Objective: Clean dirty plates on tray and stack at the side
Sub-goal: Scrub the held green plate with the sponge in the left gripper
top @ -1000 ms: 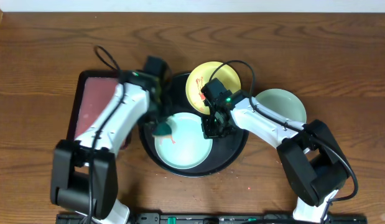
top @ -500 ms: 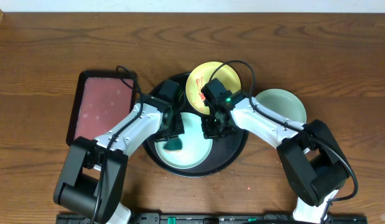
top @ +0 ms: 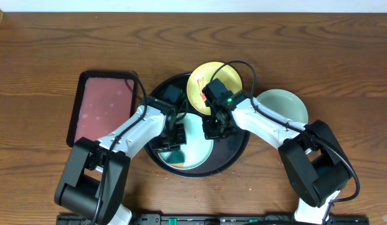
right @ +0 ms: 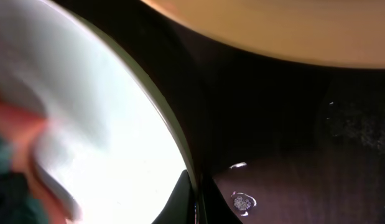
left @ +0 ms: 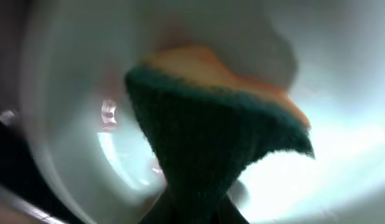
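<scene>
A pale mint-blue plate [top: 196,147] lies in the round black tray [top: 236,156]. My left gripper [top: 175,147] is shut on a green and orange sponge [top: 175,157] and presses it on this plate's left front part. The left wrist view shows the sponge [left: 211,137] against the plate's face [left: 341,155]. My right gripper [top: 212,129] is shut on the plate's right rim, which the right wrist view [right: 193,202] shows. A yellow plate [top: 209,81] with red smears rests on the tray's back edge. A second mint plate [top: 284,105] lies on the table to the right.
A dark red rectangular tray [top: 102,106] lies to the left of the black tray. Both arms cross over the black tray. Water drops [right: 242,200] lie on the tray floor by the plate rim. The wooden table [top: 306,44] surrounds it all.
My left gripper has moved the sponge from the plate's left edge onto its face and toward the front. The red smear near the sponge still shows faintly. The right arm has not moved.
</scene>
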You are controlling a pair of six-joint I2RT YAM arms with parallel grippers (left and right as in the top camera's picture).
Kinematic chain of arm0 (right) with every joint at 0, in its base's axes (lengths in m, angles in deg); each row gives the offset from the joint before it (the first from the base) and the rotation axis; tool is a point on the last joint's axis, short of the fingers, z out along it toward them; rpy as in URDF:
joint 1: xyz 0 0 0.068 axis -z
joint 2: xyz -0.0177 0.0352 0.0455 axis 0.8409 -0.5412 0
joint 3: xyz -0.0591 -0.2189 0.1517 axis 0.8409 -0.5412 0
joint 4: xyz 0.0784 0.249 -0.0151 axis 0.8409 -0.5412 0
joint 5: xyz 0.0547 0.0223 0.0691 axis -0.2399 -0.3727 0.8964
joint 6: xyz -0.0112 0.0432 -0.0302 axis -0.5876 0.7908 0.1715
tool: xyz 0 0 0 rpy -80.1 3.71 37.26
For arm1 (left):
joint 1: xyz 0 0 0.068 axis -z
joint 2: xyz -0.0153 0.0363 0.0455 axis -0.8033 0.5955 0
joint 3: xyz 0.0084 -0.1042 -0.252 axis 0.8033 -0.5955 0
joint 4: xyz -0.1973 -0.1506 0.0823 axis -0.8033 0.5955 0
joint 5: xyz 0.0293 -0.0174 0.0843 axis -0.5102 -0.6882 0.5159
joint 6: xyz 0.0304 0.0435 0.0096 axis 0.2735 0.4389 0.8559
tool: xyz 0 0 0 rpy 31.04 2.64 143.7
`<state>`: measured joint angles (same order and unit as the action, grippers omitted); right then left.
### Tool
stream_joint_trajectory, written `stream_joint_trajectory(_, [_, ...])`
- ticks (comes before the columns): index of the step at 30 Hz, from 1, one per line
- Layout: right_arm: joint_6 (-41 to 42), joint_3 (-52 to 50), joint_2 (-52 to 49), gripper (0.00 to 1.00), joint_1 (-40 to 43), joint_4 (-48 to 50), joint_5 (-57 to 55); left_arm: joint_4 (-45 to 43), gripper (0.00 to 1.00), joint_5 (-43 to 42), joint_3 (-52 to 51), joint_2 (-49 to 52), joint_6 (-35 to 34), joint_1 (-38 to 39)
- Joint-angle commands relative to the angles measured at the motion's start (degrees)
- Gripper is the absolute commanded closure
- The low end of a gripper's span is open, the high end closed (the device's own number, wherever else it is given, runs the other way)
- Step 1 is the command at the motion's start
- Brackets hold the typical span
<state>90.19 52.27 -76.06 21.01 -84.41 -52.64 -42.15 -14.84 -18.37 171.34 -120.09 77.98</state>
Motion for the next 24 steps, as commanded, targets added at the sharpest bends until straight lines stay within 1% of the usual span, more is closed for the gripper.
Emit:
stream_joint_trajectory(1, [0.8,0.7,-0.8,0.99,0.2,0.0,-0.6,0.7,0.93,11.4,-0.8,-0.1,-8.7,-0.1])
stream_joint_trajectory(4, [0.9,0.7,-0.8,0.99,0.2,0.0,-0.6,0.7,0.93,10.9,-0.8,-0.1,-8.0,0.0])
stream_joint_trajectory(5, [0.9,0.7,-0.8,0.99,0.2,0.0,-0.6,0.2,0.93,9.5,-0.8,-0.1,-5.7,0.0])
stream_joint_trajectory(8, [0.9,0.7,-0.8,0.99,0.2,0.0,-0.6,-3.1,0.93,0.2,-0.8,-0.1,5.8,0.0])
stream_joint_trajectory(11, [0.9,0.7,-0.8,0.99,0.2,0.0,-0.6,-6.0,0.92,-8.5,-0.8,-0.1,14.5,0.0])
stream_joint_trajectory(13, [0.9,0.7,-0.8,0.99,0.2,0.0,-0.6,-7.2,0.93,-9.8,-0.8,-0.1,16.3,0.0])
stream_joint_trajectory(16, [0.9,0.7,-0.8,0.99,0.2,0.0,-0.6,-8.8,0.93,-5.6,-0.8,-0.1,16.2,0.0])
stream_joint_trajectory(19, [0.8,0.7,-0.8,0.99,0.2,0.0,-0.6,-11.2,0.93,3.9,-0.8,-0.1,14.7,0.0])
stream_joint_trajectory(21, [0.8,0.7,-0.8,0.99,0.2,0.0,-0.6,-11.9,0.93,12.8,-0.8,-0.1,9.3,0.0])
stream_joint_trajectory(24, [0.8,0.7,-0.8,0.99,0.2,0.0,-0.6,-10.5,0.92,17.5,-0.8,-0.1,2.5,0.0])
